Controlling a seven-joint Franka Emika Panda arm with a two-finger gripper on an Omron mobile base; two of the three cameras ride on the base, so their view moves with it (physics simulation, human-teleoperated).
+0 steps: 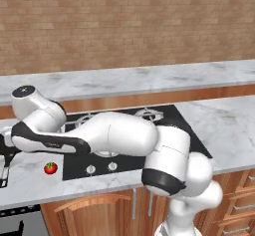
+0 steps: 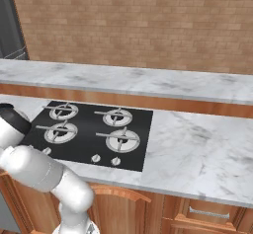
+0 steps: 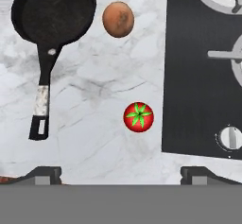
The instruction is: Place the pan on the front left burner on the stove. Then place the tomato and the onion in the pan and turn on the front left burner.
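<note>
We are looking down through the hand view at the marble surface point(image 3: 94, 124) to the left of the stove point(image 3: 189, 76). The pan point(image 3: 53, 13) is lying on that surface, well apart from the stove, with its long handle pointing toward the bottom of this view. The onion point(image 3: 118, 19) is sitting just beside the pan's rim, between pan and stove. The tomato point(image 3: 138, 117) is resting nearer the stove's edge, apart from the onion. Our pincer point(image 3: 120, 173) is hovering above them, spread wide and grasping nothing, its fingertips point(image 3: 45, 175) showing far apart. In the left base view the arm is reaching out to the left over the surface, and the tomato point(image 1: 50, 168) is lying beside the stove point(image 1: 189, 130). In the right base view, the front left burner point(image 2: 61, 131) is standing bare.
</note>
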